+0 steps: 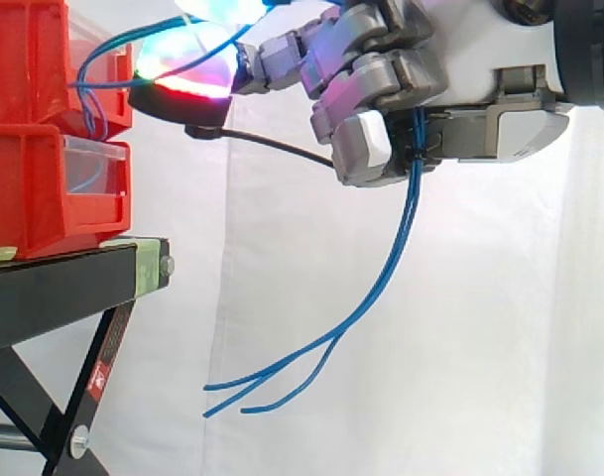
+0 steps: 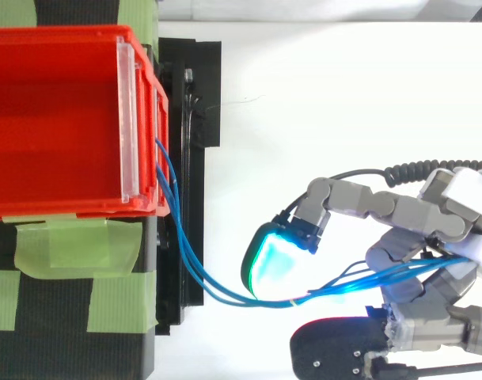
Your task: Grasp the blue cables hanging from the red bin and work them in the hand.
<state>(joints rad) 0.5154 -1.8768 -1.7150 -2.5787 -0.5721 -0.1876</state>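
Thin blue cables (image 2: 195, 269) run from the front of the upper red bin (image 2: 58, 119) across the gap into my hand (image 1: 381, 79). In the side view the hand sits right of the bins, level with the upper one, its fingers curled round the cables. The loose ends (image 1: 381, 278) drop from under the palm and curve left, ending well below bin level. From above, a cyan-glowing fingertip (image 2: 274, 261) rests beside the cables, with a red-glowing one (image 1: 187, 74) nearer the bin in the side view.
Two red bins are stacked, the lower one (image 1: 44, 188) on a black stand (image 1: 63, 288) marked with green tape (image 2: 74, 245). A white curtain hangs behind. Open space lies below and right of the stand.
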